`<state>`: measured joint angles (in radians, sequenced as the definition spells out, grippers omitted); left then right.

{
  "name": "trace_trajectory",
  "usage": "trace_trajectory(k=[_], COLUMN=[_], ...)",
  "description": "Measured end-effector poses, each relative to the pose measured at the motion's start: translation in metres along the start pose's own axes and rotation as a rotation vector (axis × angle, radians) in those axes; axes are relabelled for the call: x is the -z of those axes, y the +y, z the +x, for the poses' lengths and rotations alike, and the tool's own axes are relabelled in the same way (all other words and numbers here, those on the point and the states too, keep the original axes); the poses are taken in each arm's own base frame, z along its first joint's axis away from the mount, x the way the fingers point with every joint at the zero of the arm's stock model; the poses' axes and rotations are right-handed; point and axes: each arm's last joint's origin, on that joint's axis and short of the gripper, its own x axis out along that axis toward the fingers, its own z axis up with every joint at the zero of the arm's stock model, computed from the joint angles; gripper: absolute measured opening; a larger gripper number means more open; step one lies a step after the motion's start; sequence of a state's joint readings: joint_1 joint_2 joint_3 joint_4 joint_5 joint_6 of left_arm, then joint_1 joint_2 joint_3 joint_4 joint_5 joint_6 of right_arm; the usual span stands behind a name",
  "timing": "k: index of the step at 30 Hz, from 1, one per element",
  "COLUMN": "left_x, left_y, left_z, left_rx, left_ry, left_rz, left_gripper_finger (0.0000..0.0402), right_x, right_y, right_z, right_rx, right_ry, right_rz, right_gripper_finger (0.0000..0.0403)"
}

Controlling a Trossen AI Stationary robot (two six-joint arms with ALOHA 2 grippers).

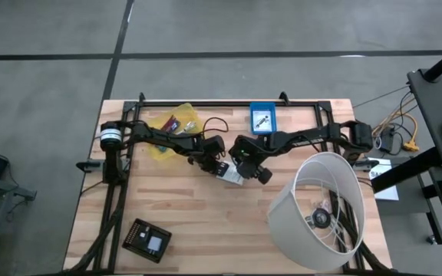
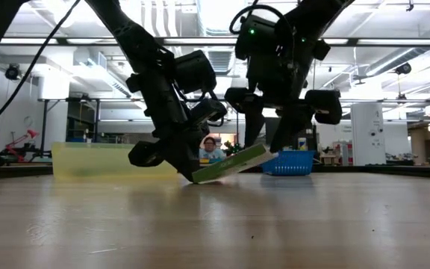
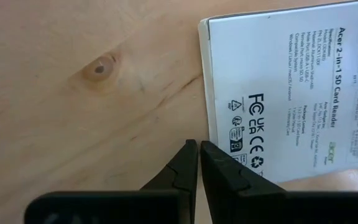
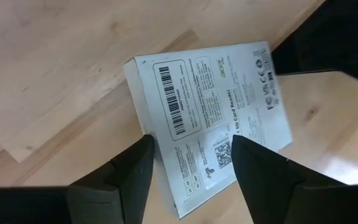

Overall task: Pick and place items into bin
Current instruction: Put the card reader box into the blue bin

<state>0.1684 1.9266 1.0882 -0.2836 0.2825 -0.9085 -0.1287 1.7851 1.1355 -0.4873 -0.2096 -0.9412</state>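
Lying mid-counter betw. the two claws is a white printed packet [image 1: 229, 174], flat rectangular box w/ black text, barcode, QR code, FCC/UKCA/CE marks, "Acer 2-in-1 SD Card Reader" on the label. In the low view it's tilted: left edge on the wood counter [image 1: 206, 222], right edge lifted, green stripe along its side. Right claw [image 4: 191, 163] half open, fingers straddling the packet's edge, not clamped. Left claw [image 3: 199, 157] closed, tips together, empty, pressed at the packet's left edge. Far side of counter: yellow bin [image 1: 173, 125] w/ a few items inside, left of centre; blue bin [image 1: 263, 118] just right of it. Black square device [image 1: 147, 239] near-left corner. Big white lampshade [image 1: 318, 211] on its side, near-right.
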Motion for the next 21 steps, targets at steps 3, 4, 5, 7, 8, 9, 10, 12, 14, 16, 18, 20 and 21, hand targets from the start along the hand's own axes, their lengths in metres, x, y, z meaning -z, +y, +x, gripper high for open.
trace_trajectory(k=[3,4,5,7,8,9,10,12,14,16,18,20,21], left_x=[0.000,0.000,0.000,-0.001,-0.001,-0.001,-0.001,-0.002,-0.003,-0.005,-0.005,-0.005,-0.005], left_y=[0.000,0.000,0.000,-0.001,-0.001,-0.001,-0.002,-0.003,-0.005,-0.006,-0.007,-0.007,-0.007], left_z=[0.000,0.000,0.000,0.000,0.000,0.000,0.000,0.000,0.000,0.000,0.000,0.000,0.000], left_rx=[0.001,0.001,0.003,0.005,0.007,0.013,0.016,0.032,0.053,0.070,0.075,0.074,0.074], left_ry=[0.000,0.000,-0.001,-0.002,-0.002,-0.003,-0.006,-0.015,-0.028,-0.042,-0.049,-0.051,-0.051], left_rz=[0.008,0.008,0.009,0.010,0.010,0.012,0.013,0.019,0.025,0.030,0.032,0.032,0.033], left_gripper_finger=[0.0010,0.0011,0.0011,0.0011,0.0011,0.0011,0.0011,0.0011,0.0011,0.0011,0.0011,0.0011,0.0011], right_x=[-0.001,-0.002,-0.004,-0.007,-0.009,-0.010,-0.010,-0.011,-0.010,-0.010,-0.011,-0.011,-0.011], right_y=[0.000,0.000,-0.001,-0.003,-0.004,-0.004,-0.004,-0.004,-0.003,-0.002,-0.001,0.000,0.000], right_z=[-0.006,-0.009,-0.013,-0.020,-0.024,-0.026,-0.028,-0.030,-0.030,-0.029,-0.029,-0.028,-0.028], right_rx=[0.013,0.021,0.031,0.058,0.071,0.079,0.085,0.084,0.070,0.059,0.052,0.049,0.049], right_ry=[-0.009,-0.015,-0.022,-0.043,-0.052,-0.060,-0.065,-0.067,-0.068,-0.068,-0.067,-0.064,-0.064], right_rz=[-0.003,-0.005,-0.007,-0.015,-0.018,-0.021,-0.023,-0.024,-0.022,-0.021,-0.023,-0.025,-0.026], right_gripper_finger=[0.0201,0.0201,0.0201,0.0201,0.0201,0.0201,0.0201,0.0201,0.0201,0.0201,0.0201,0.0201,0.0201])
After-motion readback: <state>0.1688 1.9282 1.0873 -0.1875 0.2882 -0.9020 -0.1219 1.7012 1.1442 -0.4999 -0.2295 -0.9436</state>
